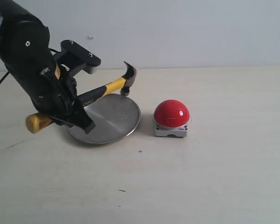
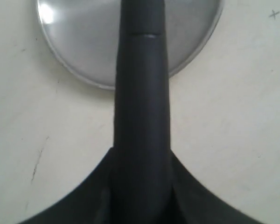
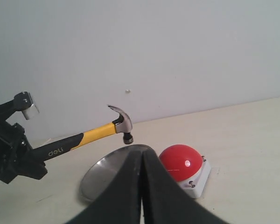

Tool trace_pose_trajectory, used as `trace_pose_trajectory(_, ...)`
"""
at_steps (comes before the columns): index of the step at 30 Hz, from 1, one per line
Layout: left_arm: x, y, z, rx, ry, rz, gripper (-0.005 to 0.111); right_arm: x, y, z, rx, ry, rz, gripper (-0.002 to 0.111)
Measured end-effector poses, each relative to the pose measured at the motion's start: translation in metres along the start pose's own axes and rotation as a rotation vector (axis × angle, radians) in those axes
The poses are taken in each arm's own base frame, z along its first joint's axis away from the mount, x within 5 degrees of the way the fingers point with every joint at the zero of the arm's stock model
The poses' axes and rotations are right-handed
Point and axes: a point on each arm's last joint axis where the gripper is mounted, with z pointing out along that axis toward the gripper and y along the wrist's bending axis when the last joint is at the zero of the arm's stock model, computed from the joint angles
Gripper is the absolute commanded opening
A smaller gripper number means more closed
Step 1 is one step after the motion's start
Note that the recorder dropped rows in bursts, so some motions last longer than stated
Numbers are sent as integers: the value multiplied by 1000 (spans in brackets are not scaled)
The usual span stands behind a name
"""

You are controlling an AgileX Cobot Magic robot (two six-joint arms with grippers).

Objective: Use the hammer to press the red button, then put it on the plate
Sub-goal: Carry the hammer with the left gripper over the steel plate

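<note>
Across the pale table (image 1: 214,177), about midway between far and near edges: the plate (image 1: 107,122), left of the middle, then the red button (image 1: 171,113) just beside it toward the right edge, apart from its rim. Above the plate, slanting up toward the far edge, the hammer (image 1: 102,92), clamped by the black part of its handle in the left gripper (image 1: 81,100). Jaws drawn part-way in and tight on the grip, yellow butt sticking out behind, steel head high over the plate's far rim and short of the button. Off to the right and clear of the work, the right gripper (image 3: 142,161), pinched fully closed on nothing. Probably the carry toward the button; hard to be sure from these views. For a good press: swing the head rightward, well clear of the plate's rim. Keep the clamp firm against any twist of the handle. Square the flat striking face, not the claw, over the crown of the dome. Then come down straight and slowly. Avoid a glancing touch on the glossy slope, likely to slide off or nudge the light base sideways.
</note>
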Motion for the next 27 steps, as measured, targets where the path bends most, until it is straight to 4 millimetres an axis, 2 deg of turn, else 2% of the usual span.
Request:
trace_pose_trajectory(6, -19, -40, -12, 51, -182, 8, 0, 0, 0, 0, 0, 0, 0, 0)
trace_pose_trajectory(10, -20, -62, -24, 74, -296, 8, 0, 0, 0, 0, 0, 0, 0, 0)
trace_pose_trajectory(16, -4, -70, -26, 142, -454, -66, 0, 0, 0, 0, 0, 0, 0, 0)
trace_pose_trajectory(21, 11, -75, -8, 158, -419, -70, 0, 0, 0, 0, 0, 0, 0, 0)
trace_pose_trajectory(27, 10, -78, -2, 170, -426, -76, 0, 0, 0, 0, 0, 0, 0, 0)
